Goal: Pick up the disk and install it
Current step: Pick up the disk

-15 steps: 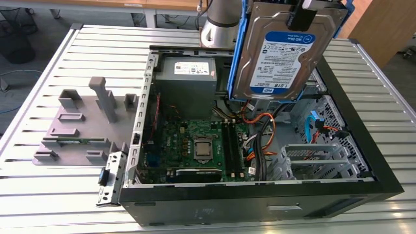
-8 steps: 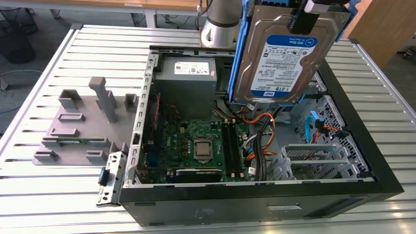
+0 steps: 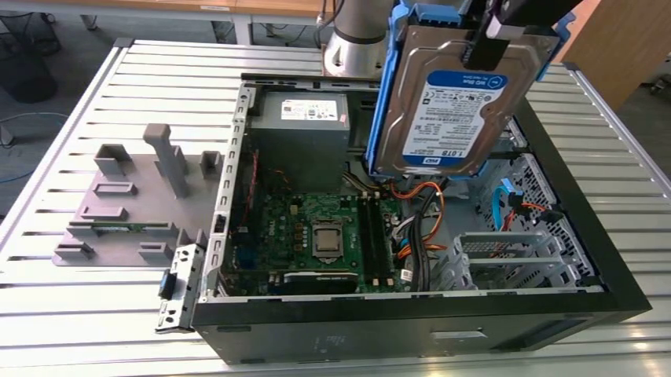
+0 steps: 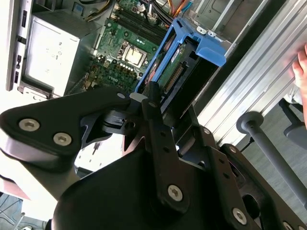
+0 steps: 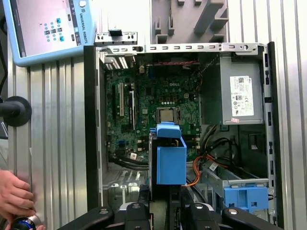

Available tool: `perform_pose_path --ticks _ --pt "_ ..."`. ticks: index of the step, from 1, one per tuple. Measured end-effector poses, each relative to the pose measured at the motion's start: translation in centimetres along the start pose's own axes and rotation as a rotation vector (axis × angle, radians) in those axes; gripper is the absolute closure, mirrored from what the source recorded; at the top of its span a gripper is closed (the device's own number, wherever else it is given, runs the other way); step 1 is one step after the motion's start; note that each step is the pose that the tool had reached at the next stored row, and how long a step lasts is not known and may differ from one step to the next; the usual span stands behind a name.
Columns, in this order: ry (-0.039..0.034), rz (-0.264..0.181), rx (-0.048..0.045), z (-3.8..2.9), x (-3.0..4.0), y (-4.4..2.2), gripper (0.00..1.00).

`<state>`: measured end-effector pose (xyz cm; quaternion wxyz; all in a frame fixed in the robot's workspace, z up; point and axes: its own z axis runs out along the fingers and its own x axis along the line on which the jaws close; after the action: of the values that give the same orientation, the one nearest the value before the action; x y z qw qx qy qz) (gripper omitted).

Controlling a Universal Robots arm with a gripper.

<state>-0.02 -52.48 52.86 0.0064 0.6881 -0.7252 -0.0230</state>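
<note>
Case (image 3: 419, 314) below; disk (image 3: 445, 118) clamped in end effector (image 3: 489, 53)

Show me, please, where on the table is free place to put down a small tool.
Bare slatted metal table lies behind the grey plastic fixture and in front of it, at the exterior view's left. Crowded: the open black computer case, orange cables, with the gripper holding the silver-grey disk above.

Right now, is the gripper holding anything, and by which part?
Yes. The gripper holds the disk by its upper end, with one finger lying on the labelled face. The disk hangs above the open case.
</note>
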Motion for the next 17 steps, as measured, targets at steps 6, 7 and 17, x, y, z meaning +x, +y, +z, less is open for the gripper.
perform_pose_path --ticks 6,7,17 --pt "0.0002 0.0 0.0 0.52 0.01 -0.03 0.65" --pt "0.0003 0.0 -0.0001 0.52 0.01 -0.03 0.65" --pt "0.0 0.0 0.0 0.63 -0.23 -0.02 0.65"
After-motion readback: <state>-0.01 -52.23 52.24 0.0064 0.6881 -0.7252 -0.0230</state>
